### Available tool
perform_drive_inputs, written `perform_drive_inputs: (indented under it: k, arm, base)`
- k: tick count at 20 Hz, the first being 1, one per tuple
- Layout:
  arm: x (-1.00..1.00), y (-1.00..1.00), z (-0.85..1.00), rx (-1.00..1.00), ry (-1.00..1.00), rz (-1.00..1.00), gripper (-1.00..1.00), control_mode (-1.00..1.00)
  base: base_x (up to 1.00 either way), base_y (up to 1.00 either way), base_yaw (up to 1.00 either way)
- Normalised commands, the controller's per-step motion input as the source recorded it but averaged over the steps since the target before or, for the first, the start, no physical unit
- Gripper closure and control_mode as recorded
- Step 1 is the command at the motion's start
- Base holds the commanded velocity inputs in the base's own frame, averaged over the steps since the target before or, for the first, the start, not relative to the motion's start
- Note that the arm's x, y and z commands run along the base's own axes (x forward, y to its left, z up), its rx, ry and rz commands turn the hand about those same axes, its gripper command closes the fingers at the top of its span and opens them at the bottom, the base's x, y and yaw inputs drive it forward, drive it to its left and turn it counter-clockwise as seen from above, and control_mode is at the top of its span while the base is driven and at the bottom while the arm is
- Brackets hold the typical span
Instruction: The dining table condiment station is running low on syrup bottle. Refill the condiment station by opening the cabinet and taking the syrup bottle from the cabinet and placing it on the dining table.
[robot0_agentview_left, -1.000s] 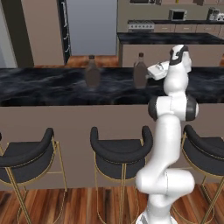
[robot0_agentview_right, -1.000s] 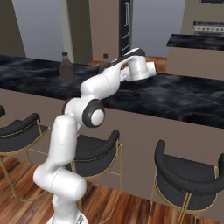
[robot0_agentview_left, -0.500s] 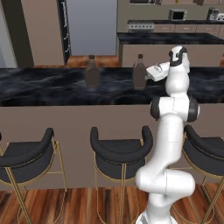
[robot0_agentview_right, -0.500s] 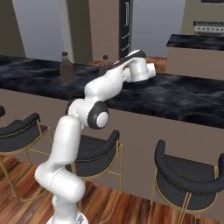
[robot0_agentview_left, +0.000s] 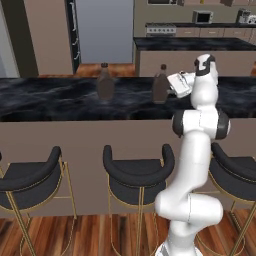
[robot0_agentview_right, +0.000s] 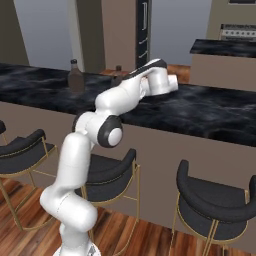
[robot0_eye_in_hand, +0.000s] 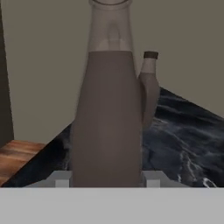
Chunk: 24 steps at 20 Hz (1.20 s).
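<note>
Where the white arm reaches out over the dining counter (robot0_agentview_left: 60, 97), its tool (robot0_agentview_left: 176, 86) stands just beside a syrup bottle (robot0_agentview_left: 160, 84) on the black, white-veined top. In the hand view this bottle (robot0_eye_in_hand: 108, 113) stands upright and very close, its brown body between the two finger tips (robot0_eye_in_hand: 61, 179) (one pale tip shows at each side of its base, both against the bottle), so the tool is clamped on the syrup bottle with its jaws partly apart around the body. Whether the bottle's bottom touches the marble or hangs a little above it, I cannot tell. A second bottle (robot0_agentview_left: 104, 82) of the same dark brown colour stands upright further to the left on the same counter, well apart from the first; in the hand view it (robot0_eye_in_hand: 149, 87) appears behind the held one, with a dark cap and narrow neck. In the right base view the arm's upper part covers most of the held bottle, and the second bottle (robot0_agentview_right: 75, 77) is seen on the far left of the top. Below the counter's plain taupe front stand black bar stools (robot0_agentview_left: 138, 176) with thin golden legs, on a wooden floor (robot0_agentview_left: 85, 240).
</note>
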Motion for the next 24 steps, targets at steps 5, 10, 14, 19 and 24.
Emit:
perform_drive_inputs:
  k: [5,10,14,19,24]
  arm:
    - [-0.03,0.02,-0.17,0.00,-0.08,0.00,-1.00,-1.00]
    - [0.00,-0.01,0.00,0.01,0.02,0.00,-1.00,-1.00]
    - [0.00,0.00,0.04,0.00,0.15,0.00,-1.00,-1.00]
    - [0.00,-0.02,0.15,0.00,0.14,0.01,-1.00,-1.00]
    - [-0.02,-0.15,0.32,0.01,0.05,0.00,-1.00,-1.00]
  base:
    - [0.00,0.00,0.00]
    - [0.00,0.00,0.00]
    - [0.00,0.00,0.00]
    - [0.00,0.00,0.00]
    - [0.00,0.00,0.00]
